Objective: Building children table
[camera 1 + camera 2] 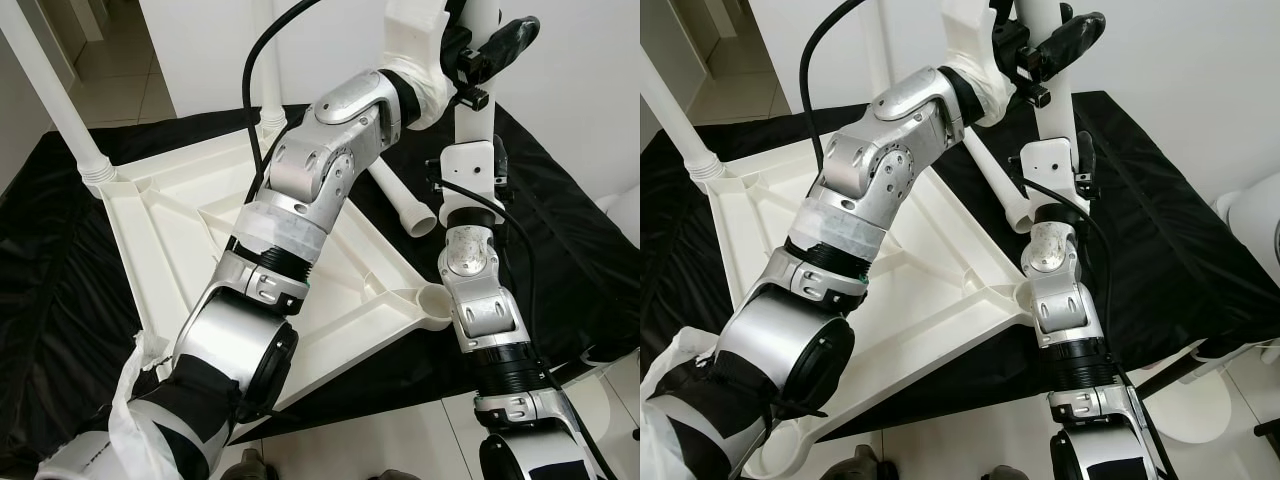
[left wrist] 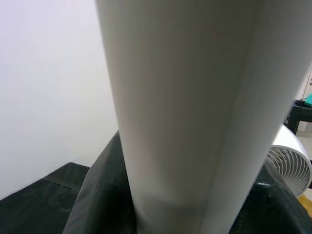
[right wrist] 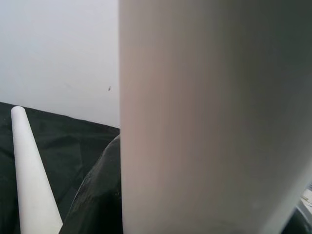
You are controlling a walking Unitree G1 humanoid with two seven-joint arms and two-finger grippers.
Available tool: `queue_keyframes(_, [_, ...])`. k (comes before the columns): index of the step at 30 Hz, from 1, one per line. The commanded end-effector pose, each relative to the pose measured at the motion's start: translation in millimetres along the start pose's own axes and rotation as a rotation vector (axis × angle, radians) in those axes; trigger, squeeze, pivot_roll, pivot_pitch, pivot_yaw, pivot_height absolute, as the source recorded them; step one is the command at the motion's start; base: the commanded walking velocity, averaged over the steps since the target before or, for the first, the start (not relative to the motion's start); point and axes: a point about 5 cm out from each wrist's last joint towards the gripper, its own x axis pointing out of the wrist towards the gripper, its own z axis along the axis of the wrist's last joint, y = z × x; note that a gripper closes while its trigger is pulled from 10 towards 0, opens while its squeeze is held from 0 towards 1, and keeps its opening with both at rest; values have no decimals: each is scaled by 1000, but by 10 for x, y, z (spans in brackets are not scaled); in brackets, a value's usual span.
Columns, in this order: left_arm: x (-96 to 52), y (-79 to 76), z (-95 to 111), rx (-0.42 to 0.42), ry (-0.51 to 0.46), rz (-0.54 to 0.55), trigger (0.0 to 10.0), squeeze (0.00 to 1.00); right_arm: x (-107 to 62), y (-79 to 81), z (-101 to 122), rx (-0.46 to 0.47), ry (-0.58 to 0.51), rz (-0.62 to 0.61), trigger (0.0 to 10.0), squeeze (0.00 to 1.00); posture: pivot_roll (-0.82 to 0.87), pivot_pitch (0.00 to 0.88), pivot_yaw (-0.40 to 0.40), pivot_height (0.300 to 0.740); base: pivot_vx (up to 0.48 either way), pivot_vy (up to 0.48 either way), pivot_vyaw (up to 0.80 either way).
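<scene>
**Robot Arms Grip Upright Leg Over Upturned Child's Table**

While the white moulded-plastic tabletop (image 1: 330, 300) lies upside down on a crinkled black fabric sheet (image 1: 560, 250), its ribbed underside and round corner sockets facing up, both silver arms reach to the far corner of the work area. One smooth white tubular leg (image 1: 55, 95) already stands in the socket at the robot's left, its threaded collar seated against the plastic. A second loose white tube leg (image 1: 405, 205), hollow at its open end, rests on the cloth just beyond the tabletop's far edge. The left gripper (image 1: 495, 45), black and glossy, is pressed against a third upright white leg (image 1: 475, 110), one finger curving past the tube's right side; how tightly the fingers pinch cannot be told. The right gripper sits at the same leg from the other side, its fingers largely hidden behind a white bracket plate. Both wrist views show the matte white cylinder (image 2: 195, 117) very close, with another white tube beyond in the right one.
</scene>
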Motion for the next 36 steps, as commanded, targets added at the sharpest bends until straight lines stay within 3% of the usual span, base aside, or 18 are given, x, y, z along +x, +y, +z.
queue_keyframes(1, [42,-45,94,34,-11,-19,10000,0,1,29,4,-3,-7,6,2863,0,-8,0,40,740,0,0,0])
queue_keyframes(2, [42,-45,94,34,-11,-19,10000,0,1,29,4,-3,-7,6,2863,0,-8,0,40,740,0,0,0])
queue_keyframes(3, [39,-40,95,35,-13,-18,10000,0,-13,37,-5,-3,-4,10,10000,0,-8,0,41,740,0,0,0])
queue_keyframes(8, [31,-32,95,13,-23,-21,10000,0,-49,53,-23,1,1,17,10000,0,-9,0,43,740,0,0,0])
queue_keyframes(9, [29,-29,93,-6,-25,-24,10000,133,-55,57,-28,5,5,19,10000,0,-9,0,44,740,0,0,0])
queue_keyframes(11, [29,-29,93,-6,-25,-24,10000,133,-55,57,-28,5,5,19,10000,0,-9,0,44,740,0,0,0])
queue_keyframes(12, [25,-26,93,-27,-30,-28,10000,1000,-59,61,-30,12,9,20,10000,0,-10,0,44,740,0,0,0])
queue_keyframes(16, [20,-26,101,-25,-34,-27,10000,1000,-55,55,-29,61,28,13,10000,0,-11,0,44,740,0,0,0])
queue_keyframes(17, [18,-34,102,-21,-35,-34,10000,129,-51,52,-30,92,39,10,10000,0,-11,0,44,740,0,0,0])
queue_keyframes(18, [9,-52,96,-23,-35,-51,10000,0,-49,43,-40,135,62,4,10000,0,-11,0,42,740,0,0,0])
queue_keyframes(28, [-123,-151,39,-71,-65,-122,10000,0,-95,-83,-186,310,183,-76,10000,0,-6,0,19,740,0,0,0])
queue_keyframes(36, [-336,115,-133,-75,-23,21,10000,0,-143,-198,-266,328,211,-118,10000,0,-7,0,18,740,0,0,0])
